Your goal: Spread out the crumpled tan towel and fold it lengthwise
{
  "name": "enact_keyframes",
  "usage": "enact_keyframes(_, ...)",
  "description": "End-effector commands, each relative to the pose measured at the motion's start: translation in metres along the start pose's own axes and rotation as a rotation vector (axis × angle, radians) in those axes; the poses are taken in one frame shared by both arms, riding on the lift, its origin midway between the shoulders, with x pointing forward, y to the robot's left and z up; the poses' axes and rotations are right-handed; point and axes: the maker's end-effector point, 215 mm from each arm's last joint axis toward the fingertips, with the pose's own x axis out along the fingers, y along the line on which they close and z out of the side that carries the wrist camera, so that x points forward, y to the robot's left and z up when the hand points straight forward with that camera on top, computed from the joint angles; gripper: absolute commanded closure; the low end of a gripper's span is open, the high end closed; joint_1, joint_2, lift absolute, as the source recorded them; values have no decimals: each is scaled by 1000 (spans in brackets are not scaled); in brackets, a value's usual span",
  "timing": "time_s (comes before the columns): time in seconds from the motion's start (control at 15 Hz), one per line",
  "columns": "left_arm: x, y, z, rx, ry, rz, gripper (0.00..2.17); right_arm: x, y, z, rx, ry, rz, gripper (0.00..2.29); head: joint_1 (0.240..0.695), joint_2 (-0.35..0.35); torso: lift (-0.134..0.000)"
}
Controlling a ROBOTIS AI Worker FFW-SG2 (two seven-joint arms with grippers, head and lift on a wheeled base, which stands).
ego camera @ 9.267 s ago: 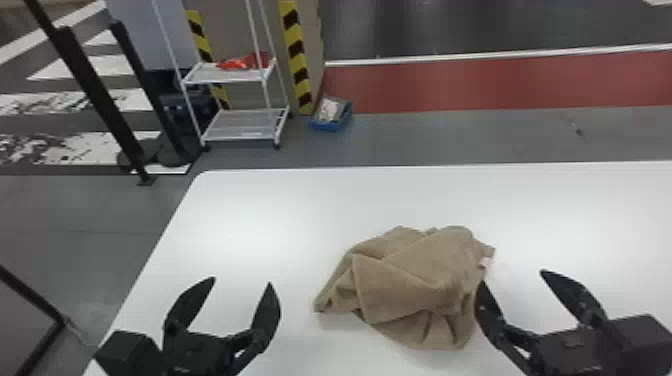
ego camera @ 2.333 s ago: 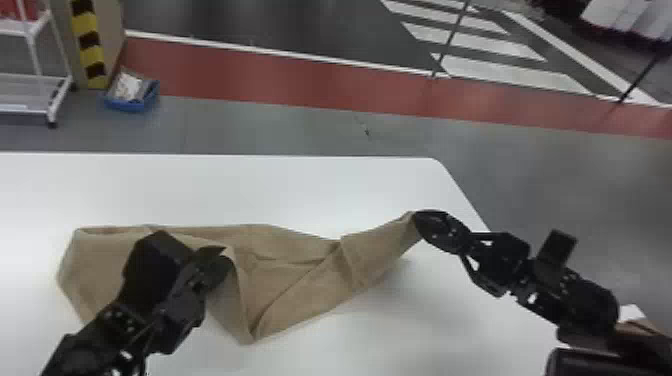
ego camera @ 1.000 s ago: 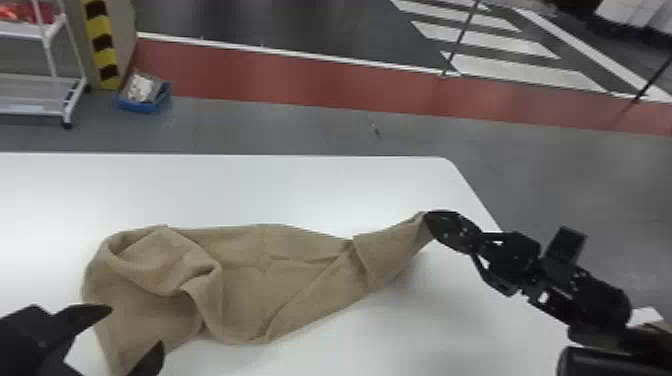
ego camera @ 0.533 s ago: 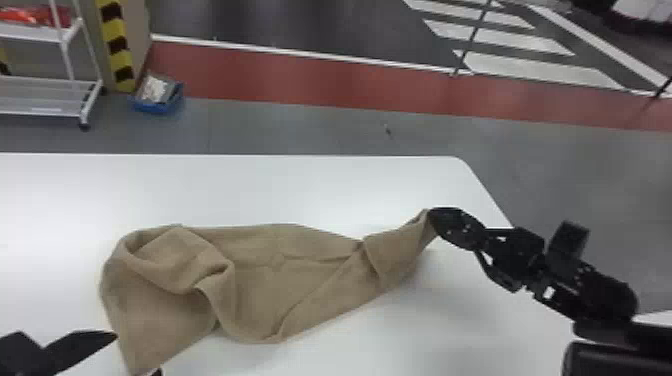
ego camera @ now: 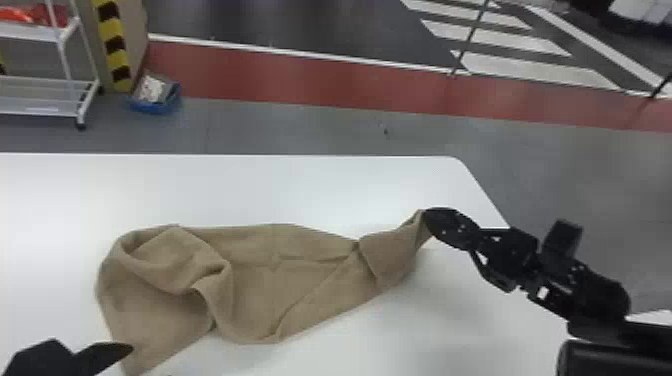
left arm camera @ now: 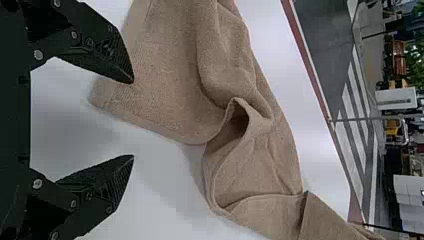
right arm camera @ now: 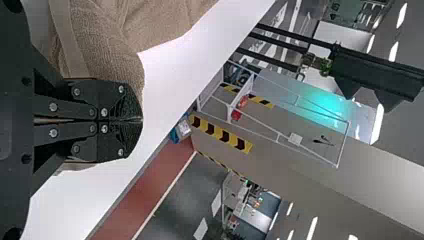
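The tan towel lies stretched across the table, bunched in loose folds at its left part and narrowing toward its right end. My right gripper is shut on that right end, raised slightly off the table; in the right wrist view the right gripper has its fingers pressed together with towel beside them. My left gripper is at the bottom left, by the towel's near left corner. In the left wrist view the left gripper stands open, one fingertip over the towel close to that corner.
The white table ends at a rounded far right corner, close to my right arm. Beyond it on the floor stand a white rack and a blue bin.
My left gripper has let go of the towel's left part and drawn back toward the bottom left. The right gripper still holds its end. The head view has turned slightly left.
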Motion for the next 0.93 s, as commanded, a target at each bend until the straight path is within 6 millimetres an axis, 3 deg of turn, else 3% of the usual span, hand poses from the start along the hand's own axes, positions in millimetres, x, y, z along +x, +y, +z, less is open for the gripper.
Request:
enact_keyframes(0.0,2,0,1,4,-1,-2,421,-1,0,1,2,-2,-3,1534,695,-283,-124)
enact_keyframes(0.2,7,0,-4,8,6,-7,424,-3,-2,1,4,-4,-9,1534,695,-284,-124)
enact_keyframes(0.33,8,0,-5,14,6,-9,633,-3,-1,1,6,-5,-8,1534,695,-286,-124)
enact_keyframes(0.73,9,2,-5,18,4,-10,640,-3,1,2,7,-8,-10,1534,695,-284,-124)
enact_keyframes(0.8,9,4,-6,20,6,-6,761,-3,1,2,7,-8,-10,1534,695,-283,-124)
enact_keyframes(0.87,10,5,-5,22,10,-2,1072,-4,0,2,7,-7,-11,1534,695,-283,-124)
